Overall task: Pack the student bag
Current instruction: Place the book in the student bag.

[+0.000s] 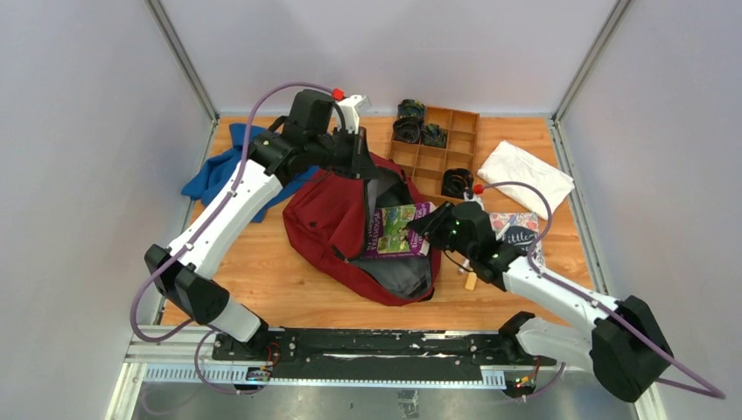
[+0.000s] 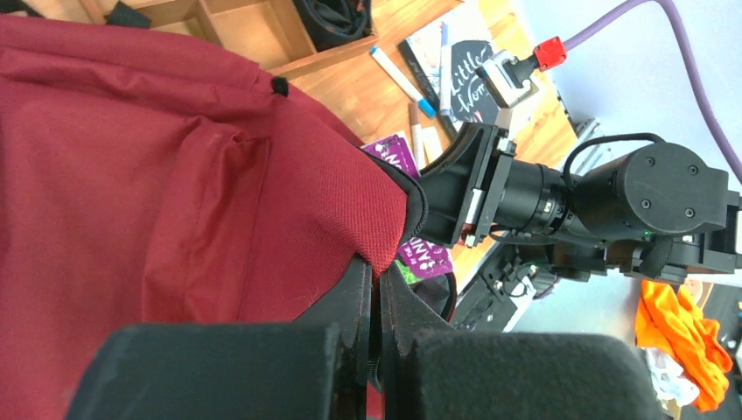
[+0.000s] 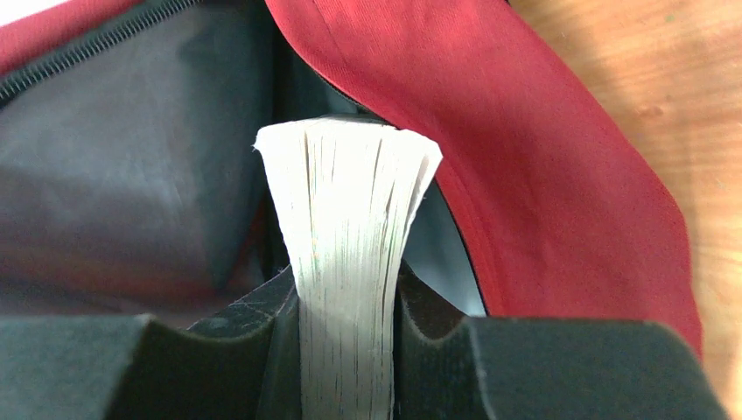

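Note:
The dark red student bag [image 1: 328, 219] lies in the middle of the table with its main zip open, showing a dark lining [image 1: 398, 271]. My left gripper [image 1: 357, 166] is shut on the bag's upper rim and holds the opening up; in the left wrist view the red fabric edge [image 2: 385, 249] is pinched between my fingers. My right gripper [image 1: 430, 226] is shut on a purple and green book [image 1: 395, 229], which lies partly inside the opening. In the right wrist view the book's white page edges [image 3: 346, 262] sit clamped between my fingers, pointing into the bag's dark inside [image 3: 114, 175].
A blue cloth [image 1: 210, 171] lies at the back left. A wooden divided tray [image 1: 437, 144] with dark items stands at the back. A white cloth [image 1: 525, 175] lies at the back right. Another book [image 1: 516, 229], pens [image 2: 398, 79] and a small wooden item [image 1: 471, 281] lie right of the bag.

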